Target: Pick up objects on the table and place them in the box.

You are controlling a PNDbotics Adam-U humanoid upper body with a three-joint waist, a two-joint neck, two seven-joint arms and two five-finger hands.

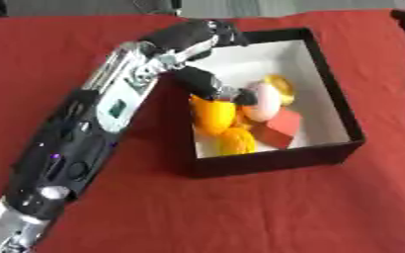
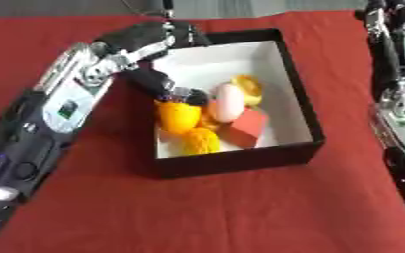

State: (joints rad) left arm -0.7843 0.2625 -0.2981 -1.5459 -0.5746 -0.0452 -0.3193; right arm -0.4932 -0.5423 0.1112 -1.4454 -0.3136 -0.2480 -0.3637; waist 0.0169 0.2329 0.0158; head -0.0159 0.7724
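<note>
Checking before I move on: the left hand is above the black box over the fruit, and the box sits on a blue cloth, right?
Not quite. The cloth is red, not blue, as the left eye view shows. The rest holds: the left hand is above the black box, over the orange and yellow pieces in it.
</note>
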